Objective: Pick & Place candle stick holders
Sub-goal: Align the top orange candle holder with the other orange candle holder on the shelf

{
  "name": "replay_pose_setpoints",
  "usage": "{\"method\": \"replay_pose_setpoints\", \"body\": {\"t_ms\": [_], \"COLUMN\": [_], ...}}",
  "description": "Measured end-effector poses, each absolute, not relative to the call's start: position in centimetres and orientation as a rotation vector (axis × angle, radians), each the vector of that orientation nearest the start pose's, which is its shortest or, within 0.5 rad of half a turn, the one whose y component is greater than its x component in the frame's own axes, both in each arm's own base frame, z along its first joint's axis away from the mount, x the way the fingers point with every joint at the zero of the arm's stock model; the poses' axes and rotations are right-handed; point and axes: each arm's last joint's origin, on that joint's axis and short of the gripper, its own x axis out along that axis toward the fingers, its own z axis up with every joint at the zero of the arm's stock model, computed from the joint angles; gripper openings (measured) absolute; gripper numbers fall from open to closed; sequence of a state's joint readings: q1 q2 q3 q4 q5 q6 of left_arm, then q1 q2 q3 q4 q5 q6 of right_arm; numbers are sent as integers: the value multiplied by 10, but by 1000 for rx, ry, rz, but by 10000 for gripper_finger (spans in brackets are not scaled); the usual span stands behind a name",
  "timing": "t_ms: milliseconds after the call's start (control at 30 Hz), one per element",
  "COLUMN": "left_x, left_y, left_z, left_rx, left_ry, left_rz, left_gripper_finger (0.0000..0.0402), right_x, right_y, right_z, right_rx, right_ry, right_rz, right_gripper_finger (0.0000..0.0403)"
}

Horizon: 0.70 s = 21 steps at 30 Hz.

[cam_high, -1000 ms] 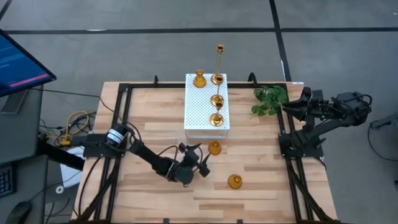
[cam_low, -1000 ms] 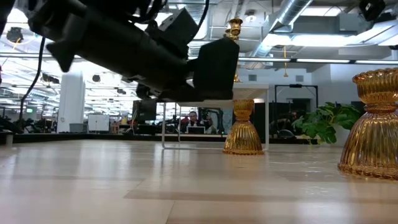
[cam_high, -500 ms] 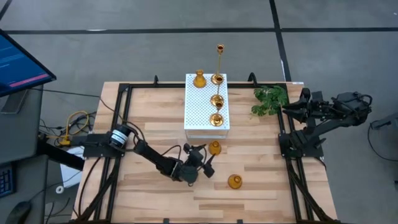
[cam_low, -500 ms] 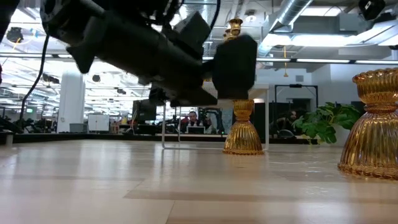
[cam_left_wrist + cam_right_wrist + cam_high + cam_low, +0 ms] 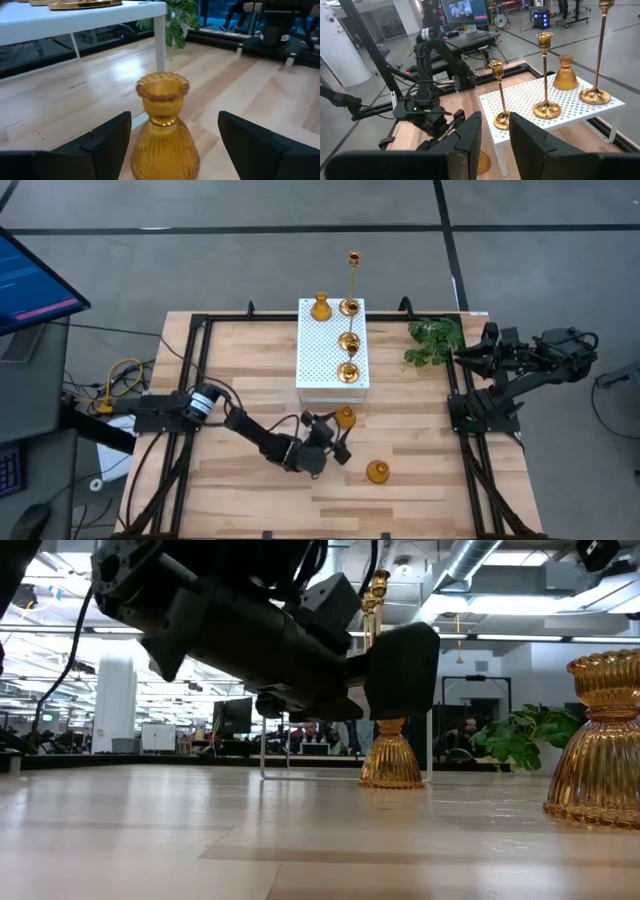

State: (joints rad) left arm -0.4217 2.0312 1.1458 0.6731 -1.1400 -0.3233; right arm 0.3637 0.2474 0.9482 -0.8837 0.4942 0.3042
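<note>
Two ribbed amber-gold candle stick holders stand loose on the desk [image 5: 240, 350]: the near holder [image 5: 345, 417] just in front of the white perforated box [image 5: 332, 352], and a second squat holder [image 5: 377, 472] farther toward the desk's front edge. Four more holders sit on the box top, three with thin stems, the tallest [image 5: 352, 280] at the back, plus a squat one [image 5: 320, 307] at the back corner.

The left claw [image 5: 335, 435] hangs low just beside the near holder, its fingers [image 5: 107, 137] spread wide apart with nothing between them; the left wrist view shows the holder centred ahead of the gap. The right claw [image 5: 462, 355] waits off the desk's right edge beside the green plant [image 5: 433, 340], fingers nearly together and empty.

That holder looks like rigid pressed glass or metal: stiff, smooth, probably slippery on its ribs and likely to chip or topple if knocked. Its bell base is wide and its rim flares, so the narrow waist between them seems the safest place to close on, squarely and gently.
</note>
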Motion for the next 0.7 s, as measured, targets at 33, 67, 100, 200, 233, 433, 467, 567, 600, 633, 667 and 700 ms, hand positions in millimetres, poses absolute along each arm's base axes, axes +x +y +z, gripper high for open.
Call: {"method": "replay_pose_setpoints", "body": {"t_ms": [33, 67, 100, 200, 233, 433, 467, 567, 600, 633, 667, 700], "left_x": [392, 393, 394, 397, 398, 401, 401, 402, 403, 403, 403, 403], "left_y": [-145, -143, -141, -135, -133, -124, -123, -119, -118, -118, -117, -116], "left_z": [171, 171, 171, 171, 171, 171, 171, 171, 171, 171, 171, 171], "left_rx": [-163, -173, -181, -189, -190, -198, -199, -200, -201, -206, -217, -224], "left_ry": [35, 33, 33, 38, 39, 35, 35, 36, 36, 34, 29, 27], "left_rz": [733, 731, 726, 710, 707, 726, 729, 730, 732, 733, 735, 736], "left_gripper_finger": [298, 298, 298, 298, 298, 298, 298, 298, 298, 298, 298, 298], "right_x": [9, 9, 9, 9, 9, 9, 9, 9, 9, 9, 9, 9], "right_y": [-11, -11, -11, -11, -11, -11, -11, -11, -11, -11, -11, -11], "right_z": [355, 355, 355, 355, 355, 355, 355, 355, 355, 355, 355, 355], "right_rx": [227, 227, 227, 226, 226, 220, 218, 208, 208, 203, 201, 201], "right_ry": [144, 145, 145, 145, 145, 148, 149, 151, 151, 152, 152, 152], "right_rz": [-154, -154, -154, -154, -153, -145, -145, -140, -138, -137, -135, -135], "right_gripper_finger": [91, 91, 91, 91, 91, 91, 91, 91, 91, 91, 91, 91]}}
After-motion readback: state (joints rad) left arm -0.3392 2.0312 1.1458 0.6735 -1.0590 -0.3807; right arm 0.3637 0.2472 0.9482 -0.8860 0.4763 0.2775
